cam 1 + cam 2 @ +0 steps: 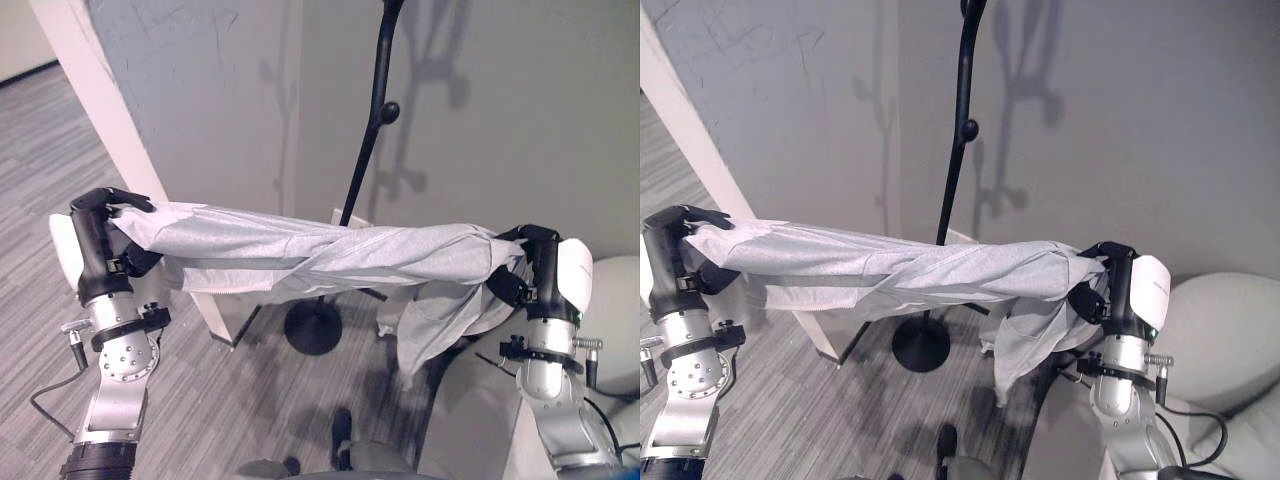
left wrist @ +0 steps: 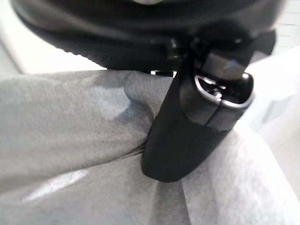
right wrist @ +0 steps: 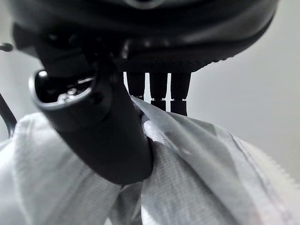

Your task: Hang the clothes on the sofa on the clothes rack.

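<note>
Before a grey wall, the left hand point(image 1: 100, 235) and the right hand point(image 1: 532, 265) are holding a pale grey garment point(image 1: 320, 255) stretched between them, well above the striped floor point(image 1: 40, 150). Each hand is gripping one end, fingers and thumb curled into the cloth; the left wrist view is showing the thumb point(image 2: 187, 131) pressing down on bunched fabric, and the right wrist view is showing fingers point(image 3: 158, 91) closing over a fold. Between the hands the garment is twisting into a loose rope, and a spare flap is hanging below the right hand. Behind it, the black clothes rack point(image 1: 372, 130) is standing near the wall on its round base point(image 1: 313, 326), its upper knob point(image 1: 389, 112) rising above the cloth. A pale sofa point(image 1: 615, 310) is showing at the right edge.

Judging by its sag and folds, the garment is looking light, soft and limp, unlikely to slip from a pinch yet ready to droop wherever unsupported. Holding both ends seems sensible; draping the middle over a knob appears to be what the hanging calls for.
</note>
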